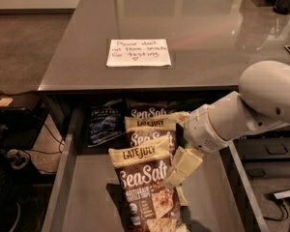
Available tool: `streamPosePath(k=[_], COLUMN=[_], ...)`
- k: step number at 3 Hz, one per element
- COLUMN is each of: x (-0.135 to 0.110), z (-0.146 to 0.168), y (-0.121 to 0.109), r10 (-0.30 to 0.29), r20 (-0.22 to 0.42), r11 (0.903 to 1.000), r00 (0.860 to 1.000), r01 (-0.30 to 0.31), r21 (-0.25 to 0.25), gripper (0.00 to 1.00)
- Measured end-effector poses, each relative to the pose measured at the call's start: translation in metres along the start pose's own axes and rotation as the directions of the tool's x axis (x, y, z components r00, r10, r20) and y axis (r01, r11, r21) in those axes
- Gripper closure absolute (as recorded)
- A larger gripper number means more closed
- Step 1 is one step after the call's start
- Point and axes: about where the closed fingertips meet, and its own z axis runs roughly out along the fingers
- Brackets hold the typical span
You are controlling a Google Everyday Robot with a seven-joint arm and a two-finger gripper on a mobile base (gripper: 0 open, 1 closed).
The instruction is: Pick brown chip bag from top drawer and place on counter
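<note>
The top drawer [59, 178] stands pulled out below the counter [193, 18]. Three brown chip bags lie in it in a row: the front one [144, 187], a middle one [147, 132] and a back one [146, 111] half under the counter edge. My gripper [181, 141] is low over the drawer, at the right edge of the front and middle bags. It is open, with one finger [184, 164] by the front bag's upper right corner and the other [182, 116] by the middle bag's top band. It holds nothing.
A dark blue bag [105, 122] lies at the drawer's back left. The green bag is hidden behind my arm. A white handwritten note [138, 52] lies on the counter near its front edge. Cables and dark shelves [9, 129] stand left of the drawer.
</note>
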Motion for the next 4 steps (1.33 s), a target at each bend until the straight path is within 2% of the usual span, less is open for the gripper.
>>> streamPosePath(k=[1, 3, 4], x=[0.0, 0.002, 0.002], z=[0.0, 0.02, 0.034], y=[0.0, -0.016, -0.024], r10=[-0.001, -0.076, -0.101], r20=[0.0, -0.016, -0.02], r11=[1.0, 0.9971, 0.9949], r00=[1.0, 0.997, 0.995], r01=[0.001, 0.076, 0.101], r21=[0.0, 0.009, -0.006], gripper=[0.0, 0.0, 0.0])
